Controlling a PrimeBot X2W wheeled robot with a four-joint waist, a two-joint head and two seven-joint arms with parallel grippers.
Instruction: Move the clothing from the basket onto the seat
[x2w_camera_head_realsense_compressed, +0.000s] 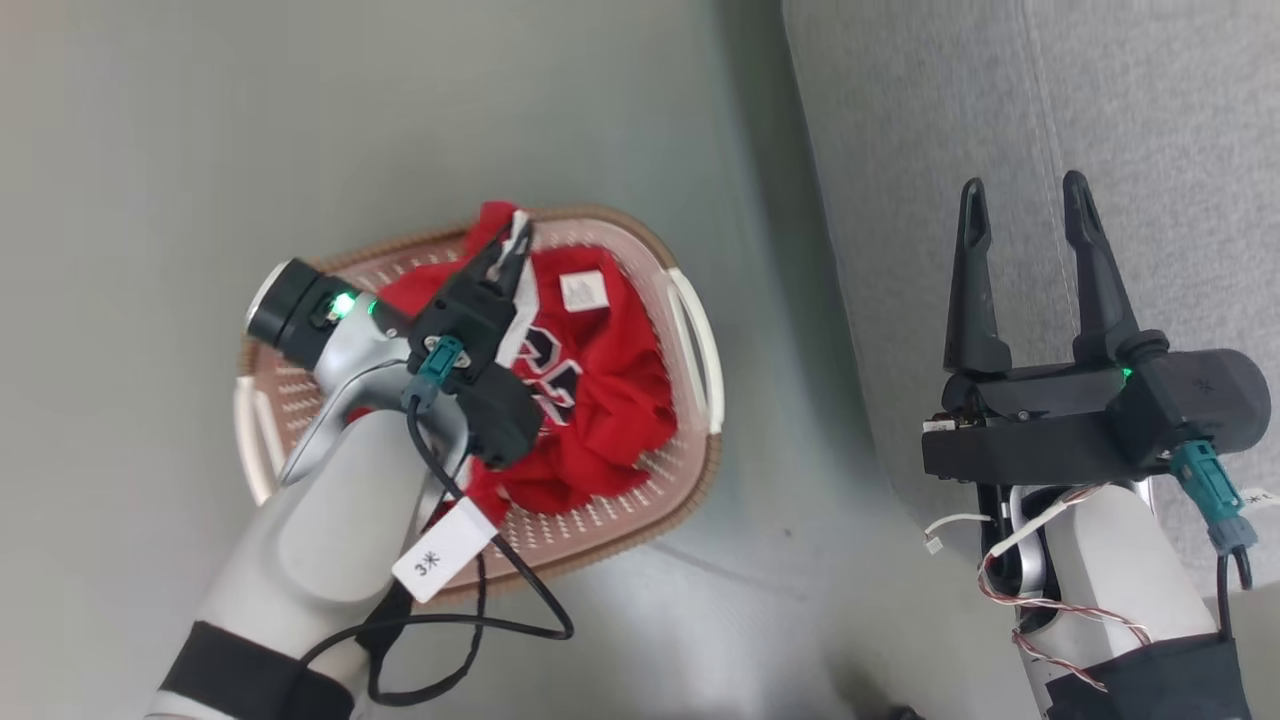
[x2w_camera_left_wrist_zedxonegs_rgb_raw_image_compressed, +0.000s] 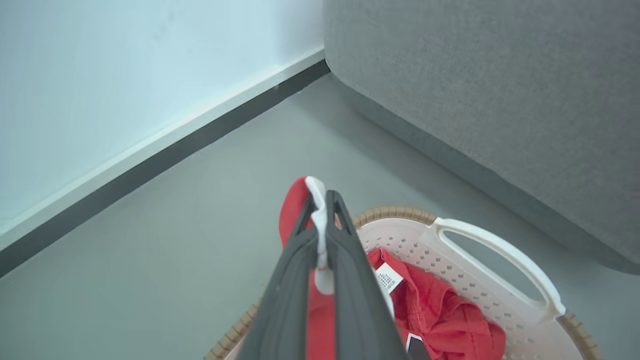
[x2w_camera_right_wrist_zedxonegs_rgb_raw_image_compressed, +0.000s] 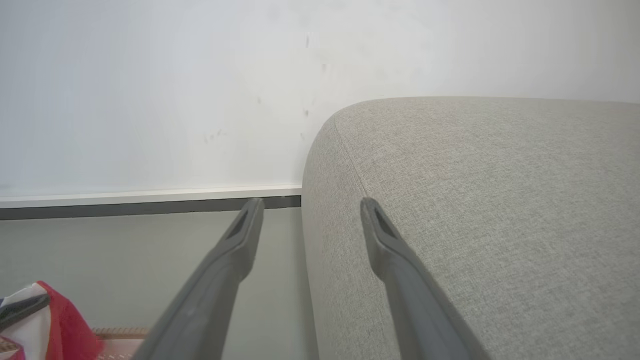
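Observation:
Red clothing (x2w_camera_head_realsense_compressed: 600, 390) with navy-and-white numbers lies bunched in the cream perforated basket (x2w_camera_head_realsense_compressed: 690, 470) on the floor. My left gripper (x2w_camera_head_realsense_compressed: 508, 252) is raised above the basket's far rim and is shut on the clothing's white-trimmed red edge (x2w_camera_left_wrist_zedxonegs_rgb_raw_image_compressed: 320, 220), a fold of which pokes up past the fingertips. More red cloth (x2w_camera_left_wrist_zedxonegs_rgb_raw_image_compressed: 440, 315) with a white label lies in the basket (x2w_camera_left_wrist_zedxonegs_rgb_raw_image_compressed: 495, 260) below. My right gripper (x2w_camera_head_realsense_compressed: 1022, 205) stands open with nothing between its fingers, over the edge of the grey seat (x2w_camera_head_realsense_compressed: 1150, 150). In the right wrist view the right gripper (x2w_camera_right_wrist_zedxonegs_rgb_raw_image_compressed: 310, 210) straddles the seat's (x2w_camera_right_wrist_zedxonegs_rgb_raw_image_compressed: 475, 200) rounded corner.
Grey floor (x2w_camera_head_realsense_compressed: 300, 120) surrounds the basket. The seat's side (x2w_camera_left_wrist_zedxonegs_rgb_raw_image_compressed: 500, 100) rises close beside the basket's handle (x2w_camera_left_wrist_zedxonegs_rgb_raw_image_compressed: 500, 255). A white wall with a dark baseboard (x2w_camera_left_wrist_zedxonegs_rgb_raw_image_compressed: 165, 155) runs behind. A cable loop and a white tag (x2w_camera_head_realsense_compressed: 445, 550) hang from my left arm over the basket's near rim.

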